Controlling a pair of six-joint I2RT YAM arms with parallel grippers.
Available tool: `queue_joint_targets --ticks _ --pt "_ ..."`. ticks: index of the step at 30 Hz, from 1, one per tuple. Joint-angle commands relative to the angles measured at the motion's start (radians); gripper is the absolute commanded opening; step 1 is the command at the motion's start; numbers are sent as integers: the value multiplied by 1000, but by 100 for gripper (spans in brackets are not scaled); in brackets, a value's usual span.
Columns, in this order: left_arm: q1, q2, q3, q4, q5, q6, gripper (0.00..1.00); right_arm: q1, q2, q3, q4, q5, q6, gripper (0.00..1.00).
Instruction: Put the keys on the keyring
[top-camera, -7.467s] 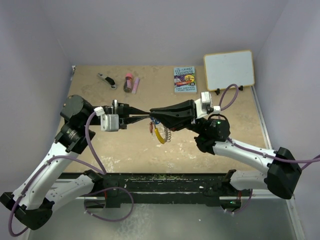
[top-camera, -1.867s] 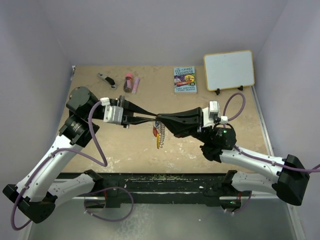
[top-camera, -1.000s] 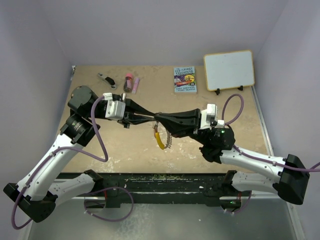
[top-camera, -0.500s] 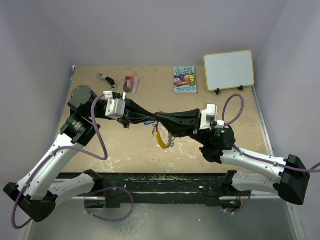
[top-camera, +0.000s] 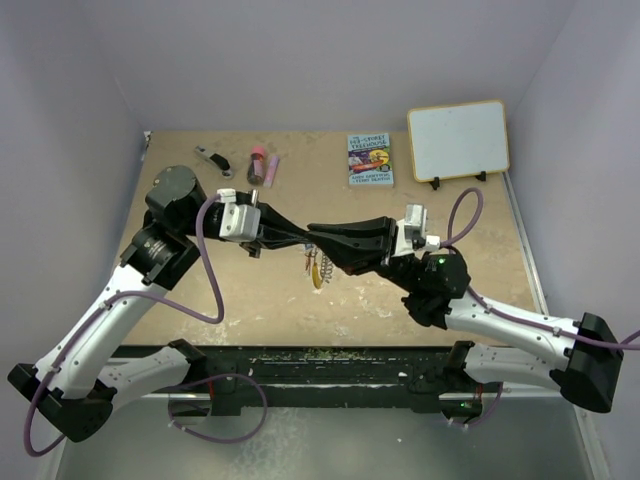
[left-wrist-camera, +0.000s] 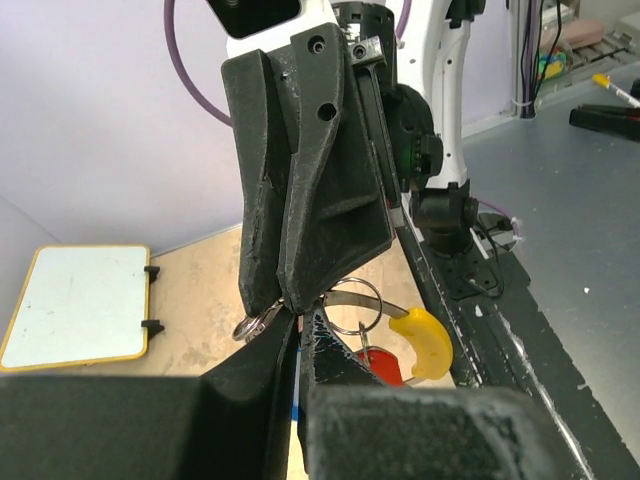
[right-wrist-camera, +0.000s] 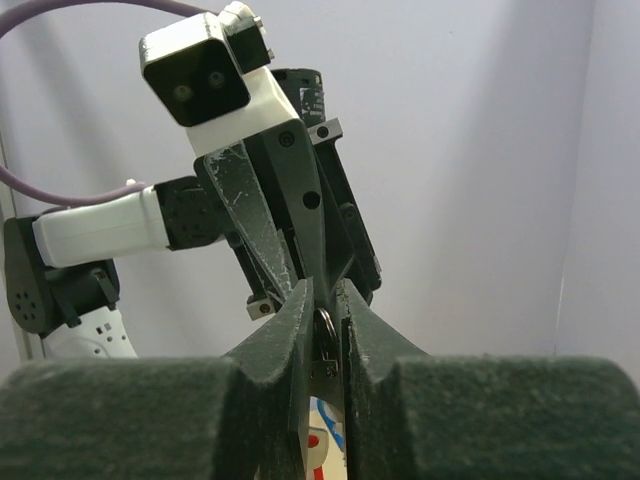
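Observation:
Both grippers meet tip to tip above the middle of the table. My right gripper (top-camera: 318, 236) is shut on a small metal ring (right-wrist-camera: 325, 335) of the keyring (top-camera: 316, 270), which hangs below the tips. In the left wrist view the keyring's silvery band (left-wrist-camera: 352, 291) and orange-yellow part (left-wrist-camera: 425, 345) show, with the red key (left-wrist-camera: 378, 365) hanging on it. My left gripper (top-camera: 298, 238) is shut, with a thin strip of the blue key (left-wrist-camera: 296, 400) between its fingers. Its tips (left-wrist-camera: 300, 325) touch the right gripper's tips (left-wrist-camera: 280, 298). A small split ring (left-wrist-camera: 255, 322) sticks out beside them.
At the back are a small book (top-camera: 370, 158) and a white board (top-camera: 458, 138), the board also in the left wrist view (left-wrist-camera: 75, 305). A black-and-silver clip-like tool (top-camera: 213, 160) and a dark red tube (top-camera: 257, 165) lie at the back left.
My left wrist has turned a little. The keyring has swung and now hangs more edge-on. A bit of the blue key still shows from above.

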Motion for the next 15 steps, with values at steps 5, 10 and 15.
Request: queue_joint_targets --ticks 5,10,15 --pt "-6 -6 93 -122 16 163 3 5 -59 20 -59 26 -2 15" --pt "-5 -2 128 -223 6 243 3 5 -132 -13 -102 55 -1 22" --pt "-5 1 131 -259 -4 276 3 5 -177 -32 -115 82 -5 24"
